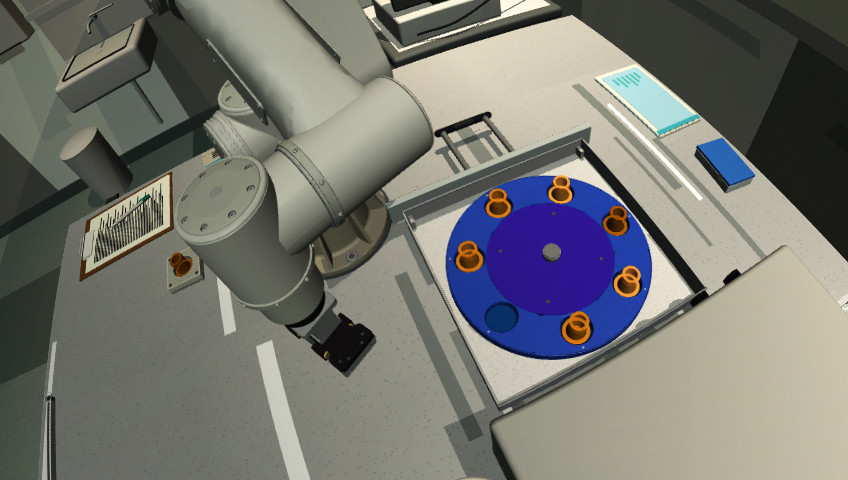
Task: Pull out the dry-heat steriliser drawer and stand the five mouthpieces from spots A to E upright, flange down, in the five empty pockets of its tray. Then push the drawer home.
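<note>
My gripper hangs low over the bare grey bench, left of the pulled-out drawer, and its fingers are hidden under its black body. The drawer holds a round blue tray with several orange mouthpieces standing upright in its rim pockets, such as the nearest one. One pocket at the tray's near left is empty. One more orange mouthpiece sits on a small pad on the bench to my left, below the clipboard. I cannot see anything held, and whether the gripper is open or closed does not show.
The steriliser housing covers the near right corner, over the drawer's near edge. The drawer's handle sticks out at its far side. A clipboard and a grey cylinder stand at far left; a blue box and a pale card lie far right.
</note>
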`<state>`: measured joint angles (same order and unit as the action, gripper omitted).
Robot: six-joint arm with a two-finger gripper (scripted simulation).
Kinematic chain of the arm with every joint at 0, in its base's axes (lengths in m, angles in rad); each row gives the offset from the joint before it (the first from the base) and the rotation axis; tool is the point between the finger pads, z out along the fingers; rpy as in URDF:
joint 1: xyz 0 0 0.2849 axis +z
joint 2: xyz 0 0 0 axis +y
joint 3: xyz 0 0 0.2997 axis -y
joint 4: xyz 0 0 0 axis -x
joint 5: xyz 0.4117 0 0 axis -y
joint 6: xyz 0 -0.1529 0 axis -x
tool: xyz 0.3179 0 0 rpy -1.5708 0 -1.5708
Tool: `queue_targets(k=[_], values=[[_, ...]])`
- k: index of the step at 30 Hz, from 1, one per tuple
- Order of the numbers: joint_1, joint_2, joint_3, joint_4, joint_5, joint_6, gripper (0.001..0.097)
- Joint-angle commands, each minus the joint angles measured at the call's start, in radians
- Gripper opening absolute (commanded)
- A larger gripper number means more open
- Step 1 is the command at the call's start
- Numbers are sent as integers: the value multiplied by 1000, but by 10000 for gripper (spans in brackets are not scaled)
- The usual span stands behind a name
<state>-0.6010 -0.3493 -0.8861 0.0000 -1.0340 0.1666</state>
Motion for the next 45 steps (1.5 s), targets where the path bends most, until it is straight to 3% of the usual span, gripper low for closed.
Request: queue_targets(k=[1, 14, 30, 38, 45], values=[[0, 0, 1, 0, 0, 0, 265], [0, 0, 0, 0, 0, 0, 15], [0, -67, 30, 0, -97, 0, 15], [0, -76, 35, 0, -111, 0, 15], [0, -132, 80, 0, -211, 0, 15]])
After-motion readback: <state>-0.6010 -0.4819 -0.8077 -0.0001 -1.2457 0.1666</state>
